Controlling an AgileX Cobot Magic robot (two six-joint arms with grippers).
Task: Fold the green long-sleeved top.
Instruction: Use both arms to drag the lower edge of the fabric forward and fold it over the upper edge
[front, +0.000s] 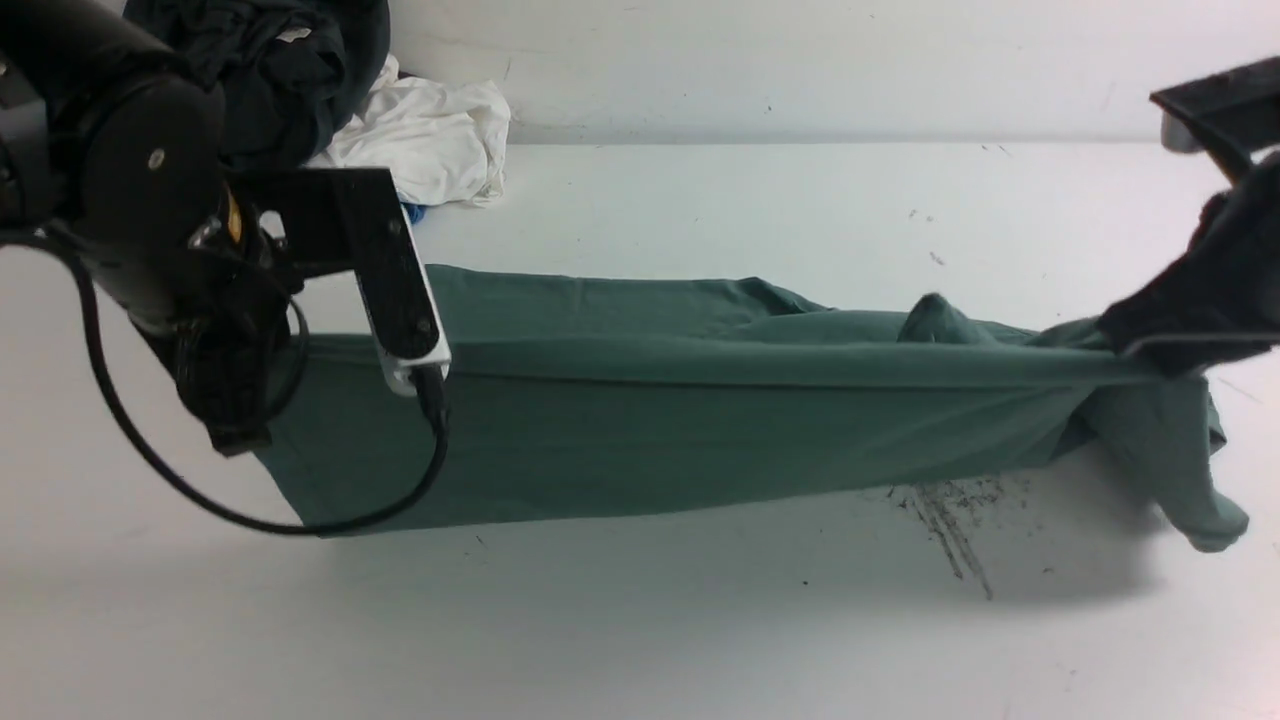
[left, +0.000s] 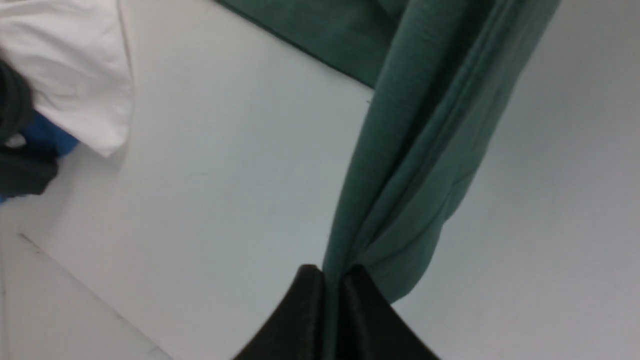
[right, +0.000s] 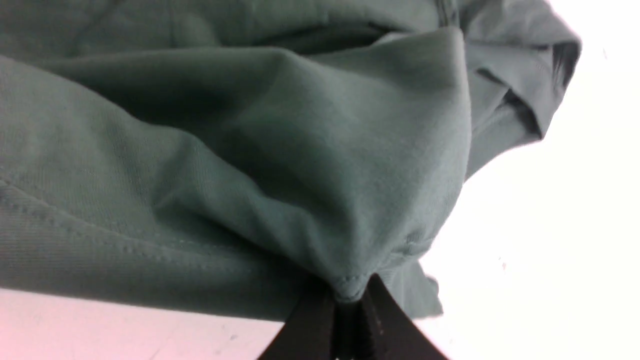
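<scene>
- Clenching the left tool (left: 332, 274) on a gathered fold of the top (front: 700, 430), jaws pressed together with green cloth squeezed between them.
- Clenching the right tool (right: 350, 295) likewise on a stitched corner of the top, with fabric bunching out past the black fingers (right: 395, 330).
- Holding the top stretched taut between the two tools, raised over the middle of the desk (front: 640, 640), one end at the robot's left and the other at its right.
- Hanging down from that taut upper line as a long panel, the lower edge casting a shadow on the desk; touching or just clear, impossible to tell.
- Trailing a rear part of the top flat on the desk behind the raised fold.
- Dangling a sleeve (front: 1190, 470) below the right tool, its end lowest and close to the desk.
- Showing a plain row of stitching along the hem in the right wrist view.
- Lying heaped at the far left of the desk: a dark garment (front: 280, 70), a white garment (front: 430, 130) touching it, and a blue cloth (left: 45, 140) peeking out beneath.
- Showing a pale patch (front: 293, 35) on the dark garment, too small to read.
- Looping a black cable (front: 200, 500) under the left arm, crossing in front of the top.
- Marking the desk with dark scuffs (front: 950, 530) just in front of the top's right end.
</scene>
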